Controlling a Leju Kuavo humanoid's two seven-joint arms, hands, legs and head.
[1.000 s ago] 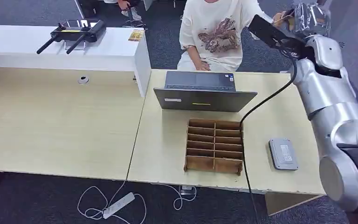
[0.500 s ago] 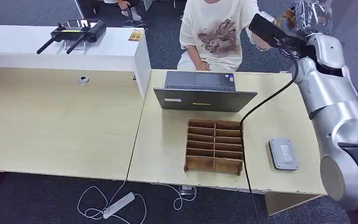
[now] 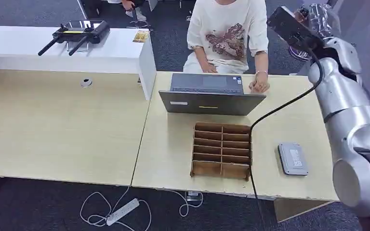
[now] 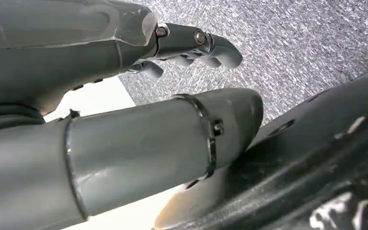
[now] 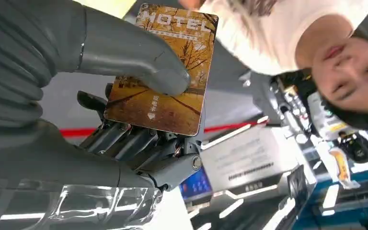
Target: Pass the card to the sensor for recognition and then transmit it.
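Note:
My right hand (image 5: 91,57) pinches an orange hotel card (image 5: 179,40) between the thumb and the darker fingers behind it. In the head view that hand (image 3: 321,14) is raised high at the far right, above the table's far edge. The grey card sensor (image 3: 293,159) lies flat on the table near the front right, well below and in front of the raised hand. My left hand (image 4: 191,43) hangs over grey carpet with its fingers apart and nothing in it.
A person in a white T-shirt (image 3: 226,33) sits behind a laptop (image 3: 211,102), one hand (image 3: 259,86) resting on the table. A wooden divided box (image 3: 221,150) stands left of the sensor. A black cable (image 3: 270,113) runs from my right arm across the table.
The person's hand, up beside my right hand before, has dropped to the table by the laptop. My right hand has turned slightly, almost in place.

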